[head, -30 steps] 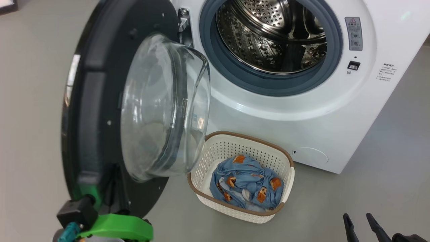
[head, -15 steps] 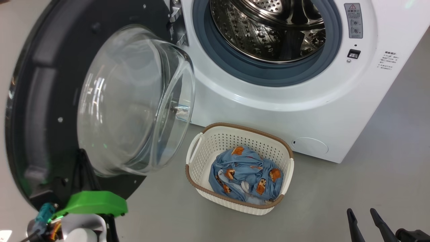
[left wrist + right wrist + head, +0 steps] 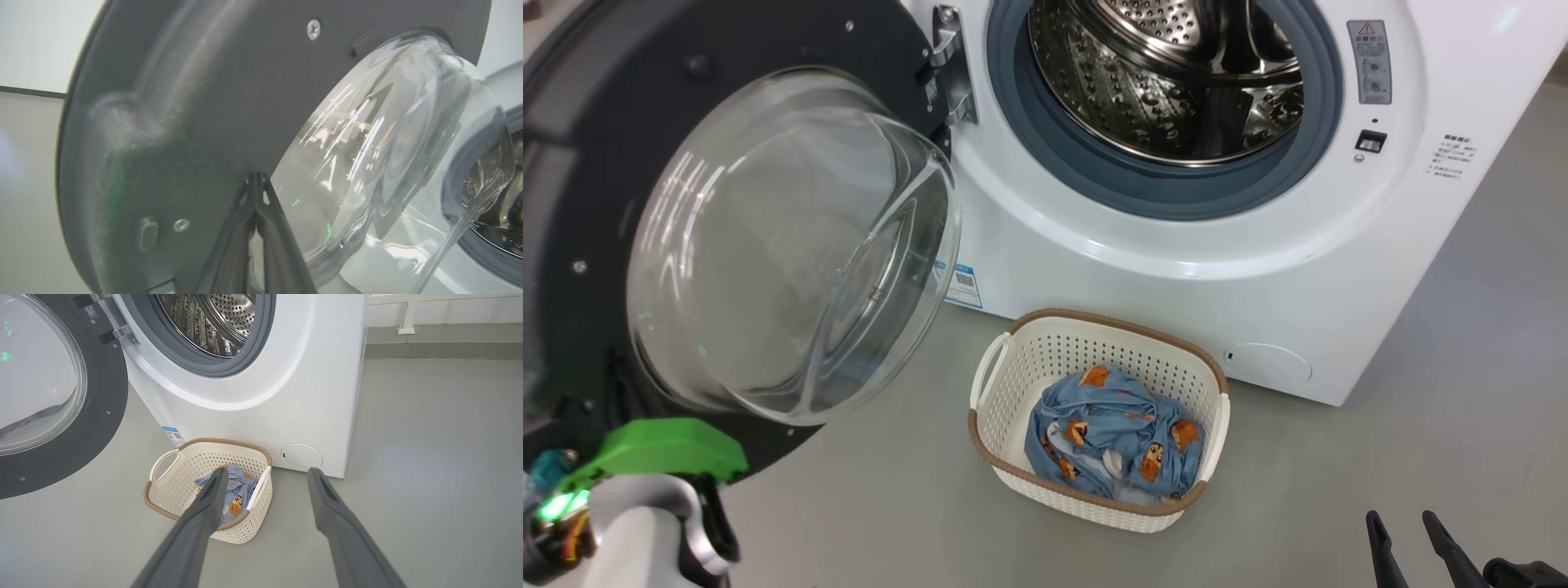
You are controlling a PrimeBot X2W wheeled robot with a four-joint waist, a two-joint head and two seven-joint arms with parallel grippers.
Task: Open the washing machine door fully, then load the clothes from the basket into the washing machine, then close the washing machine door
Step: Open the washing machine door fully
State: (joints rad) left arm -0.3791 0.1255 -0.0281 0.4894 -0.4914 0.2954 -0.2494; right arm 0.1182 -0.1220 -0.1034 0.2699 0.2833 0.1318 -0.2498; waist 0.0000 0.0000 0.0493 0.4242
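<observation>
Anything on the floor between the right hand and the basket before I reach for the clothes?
No. In the head view, just bare grey floor separates the open right hand from the basket; the clothes lie inside it.

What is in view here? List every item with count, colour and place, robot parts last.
washing machine: one, white, ahead on the floor
drum: one, steel, inside the machine's opening
seal: one, grey, ringing the drum mouth
washing machine door: one, dark grey inner face with clear glass bowl, open at left
blue label sticker: one, low on the machine's front
round cover: one, white, low on the front, right of the basket
basket: one, cream, brown rim, on the floor before the machine
clothes: one bundle, light blue with orange figures, in the basket
floor: grey
left gripper: one, dark, jaws shut, at the door's inner face
right gripper: one, dark, jaws open, empty, lower right
</observation>
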